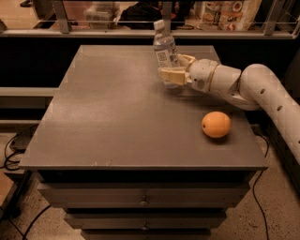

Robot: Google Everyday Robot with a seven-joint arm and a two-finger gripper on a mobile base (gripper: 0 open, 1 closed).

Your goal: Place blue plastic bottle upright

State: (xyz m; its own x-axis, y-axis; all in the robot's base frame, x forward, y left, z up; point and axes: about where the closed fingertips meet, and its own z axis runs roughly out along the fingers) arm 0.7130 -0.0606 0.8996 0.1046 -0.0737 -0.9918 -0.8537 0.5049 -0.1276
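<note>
The gripper point(171, 66) sits up and to the left of the orange point(216, 124), well apart from it, and its two cream fingers point(172, 76) are clamped on the blue plastic bottle point(164, 48) – one finger on the near side of the lower body, the other just showing behind it. The bottle stands nearly upright between them, leaning a little so that its white cap point(159, 24) tips to the left, away from the orange; its pale printed label point(164, 56) faces the camera. The bottle's base shows just below the near finger, but I cannot tell whether it touches the tabletop or hangs just above it. From the gripper a white wrist and arm point(255, 86) run to the right, passing behind and above the orange, then bend down past its right side and out of the picture. The orange itself lies on the grey table point(108, 108), near the right edge and nearer the front than the bottle is. Below the orange, under the tabletop, the front shows stacked drawers point(140, 199) with small knobs. Dark cables point(10, 146) lie on the floor far to the left of the orange, and one more cable point(257, 185) hangs below and to its right. Behind the bottle, farther back than the orange, a railed shelf point(140, 33) holds printed packages point(229, 11) – too blurred to read.
</note>
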